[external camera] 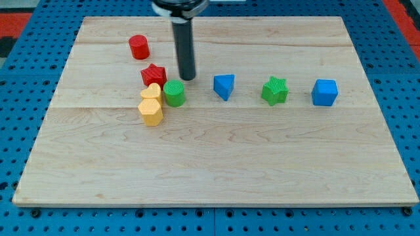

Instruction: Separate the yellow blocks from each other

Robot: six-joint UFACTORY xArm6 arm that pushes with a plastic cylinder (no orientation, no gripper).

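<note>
- Wooden board (216, 170) is lying nearest the view's bottom, its front edge overhanging a blue pegboard surface (20, 131) that is showing on all sides.
- Yellow hexagonal block (151, 112) is sitting closest to the view's bottom of all blocks, at the board's left-centre.
- Second yellow block (151, 92), rounded on top and possibly heart-shaped, is touching the hexagonal one just above it; the two yellows are pressing together as a pair.
- Red cylinder (138, 47) is standing apart toward the view's top left.
- Red star (153, 75) is sitting just above the upper yellow block, touching or nearly so.
- Green cylinder (174, 94) is crowding the yellow pair's right side, touching the upper yellow.
- My tip (188, 78) is resting just above the green cylinder and right of the red star, near both; it is not touching either yellow block.
- No fingers are existing on this rod, so nothing is spreading or pinching.
- Blue triangular block (224, 86), green star (275, 90) and blue cube (325, 92) are lining up toward the view's right, well apart from the cluster.
</note>
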